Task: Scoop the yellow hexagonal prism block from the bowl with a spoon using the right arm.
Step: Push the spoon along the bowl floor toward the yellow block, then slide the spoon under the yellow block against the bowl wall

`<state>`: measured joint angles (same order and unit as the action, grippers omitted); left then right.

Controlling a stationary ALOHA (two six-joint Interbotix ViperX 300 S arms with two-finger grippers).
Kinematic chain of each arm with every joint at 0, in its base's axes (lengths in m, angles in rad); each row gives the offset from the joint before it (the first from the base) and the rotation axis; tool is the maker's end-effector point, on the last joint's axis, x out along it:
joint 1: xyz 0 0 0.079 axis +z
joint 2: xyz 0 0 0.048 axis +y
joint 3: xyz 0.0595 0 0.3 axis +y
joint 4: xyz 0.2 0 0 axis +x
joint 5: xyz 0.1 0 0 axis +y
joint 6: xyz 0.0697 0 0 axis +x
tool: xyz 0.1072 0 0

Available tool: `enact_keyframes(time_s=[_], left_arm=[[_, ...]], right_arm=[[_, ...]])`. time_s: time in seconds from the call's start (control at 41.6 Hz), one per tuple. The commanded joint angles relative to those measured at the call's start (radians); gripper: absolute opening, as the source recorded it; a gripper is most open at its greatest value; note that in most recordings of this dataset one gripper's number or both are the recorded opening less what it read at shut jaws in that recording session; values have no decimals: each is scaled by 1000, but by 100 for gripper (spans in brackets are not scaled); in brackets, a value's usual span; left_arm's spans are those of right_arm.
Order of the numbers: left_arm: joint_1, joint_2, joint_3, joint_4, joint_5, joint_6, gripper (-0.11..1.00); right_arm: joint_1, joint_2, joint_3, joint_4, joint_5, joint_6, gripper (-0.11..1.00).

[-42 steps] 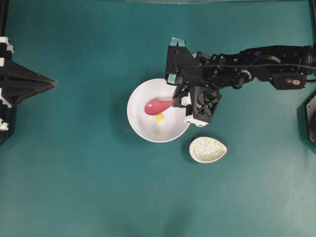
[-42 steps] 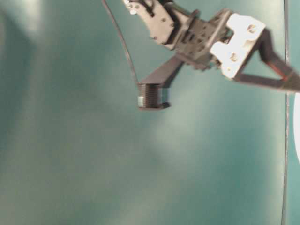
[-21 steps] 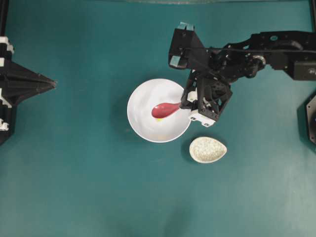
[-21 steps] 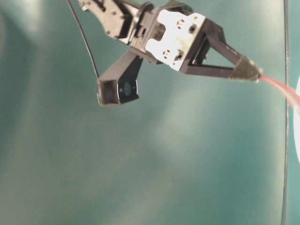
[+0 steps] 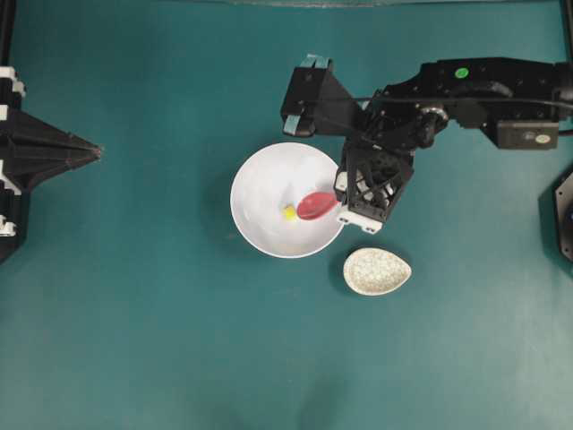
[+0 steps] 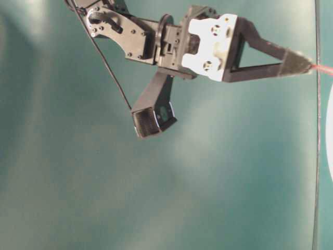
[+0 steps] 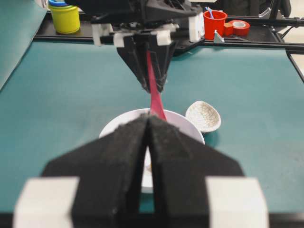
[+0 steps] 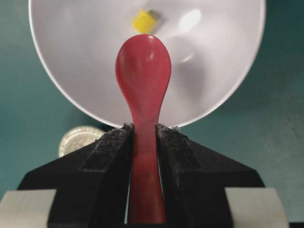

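Note:
The white bowl (image 5: 246, 170) stands mid-table. The tiny yellow hexagonal prism block (image 5: 289, 212) lies on the bowl's floor. My right gripper (image 5: 339, 201) hangs over the bowl's right rim, shut on the handle of the pink-red spoon (image 5: 316, 205). In the right wrist view the spoon (image 8: 144, 76) points into the bowl (image 8: 71, 57), and the block (image 8: 143, 21) sits just beyond the scoop's tip, outside the scoop. The right gripper (image 8: 144, 130) clamps the handle on both sides. My left gripper (image 5: 97, 152) rests far left, shut and empty, with its closed tips (image 7: 148, 118) facing the bowl (image 7: 183, 123).
A small speckled egg-shaped dish (image 5: 377, 271) sits just right of and below the bowl, close to the right gripper. In the left wrist view a yellow pot (image 7: 65, 18), a red cup (image 7: 214, 23) and a tape roll (image 7: 240, 27) stand beyond the table's far edge.
The right gripper has drawn the spoon back toward the bowl's right rim. The block, partly covered by the scoop half a second ago, now shows just past the scoop's tip. The left arm stayed still.

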<state>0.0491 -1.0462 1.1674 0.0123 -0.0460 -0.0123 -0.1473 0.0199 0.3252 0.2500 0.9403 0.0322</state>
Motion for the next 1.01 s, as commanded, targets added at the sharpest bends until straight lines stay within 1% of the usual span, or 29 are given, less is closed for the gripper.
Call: enact_keyframes(time_s=[0.0, 0.217, 0.313, 0.577, 0.986], left_arm=[[2, 5, -29, 3, -3, 0, 0], [2, 5, -28, 3, -3, 0, 0], [2, 5, -28, 3, -3, 0, 0], [2, 5, -29, 3, -3, 0, 0], [2, 5, -31, 3, -3, 0, 0]], right_arm=[[9, -8, -23, -2, -5, 3, 23], [11, 21, -23, -3, -9, 3, 23], [11, 34, -23, -12, -18, 3, 23], [11, 51, -23, -26, -98, 2, 23], [23, 71, -21, -26, -193, -11, 23]])
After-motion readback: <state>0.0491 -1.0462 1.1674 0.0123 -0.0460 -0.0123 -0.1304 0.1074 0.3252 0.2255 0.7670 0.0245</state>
